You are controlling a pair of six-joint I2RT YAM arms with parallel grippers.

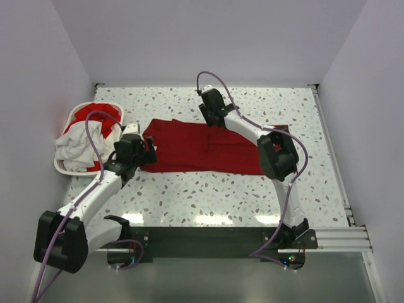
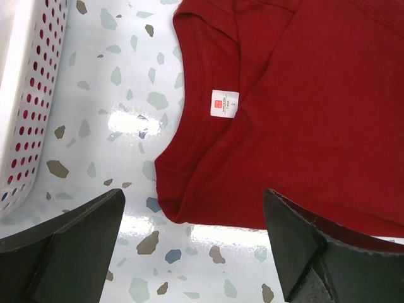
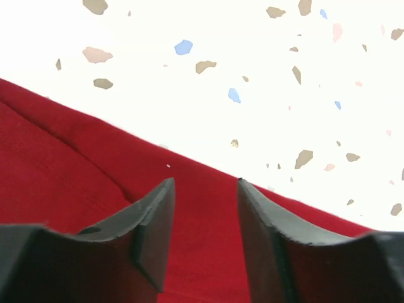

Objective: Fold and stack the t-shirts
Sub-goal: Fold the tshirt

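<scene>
A deep red t-shirt (image 1: 208,148) lies spread flat across the middle of the table, its collar end to the left. The left wrist view shows that collar and its small white neck label (image 2: 224,104). My left gripper (image 1: 149,151) (image 2: 196,252) hovers at the collar edge, wide open and holding nothing. At the shirt's far edge my right gripper (image 1: 211,120) (image 3: 205,186) stands over the red cloth (image 3: 76,164). Its jaws are partly apart and flat cloth shows in the gap. A white t-shirt (image 1: 76,148) and another red t-shirt (image 1: 98,113) sit bunched in the basket.
The white perforated laundry basket (image 1: 62,169) (image 2: 25,95) stands at the table's left edge, close beside my left arm. Speckled tabletop (image 1: 208,196) runs in front of the shirt, and more of it (image 1: 265,104) behind. White walls enclose the table on three sides.
</scene>
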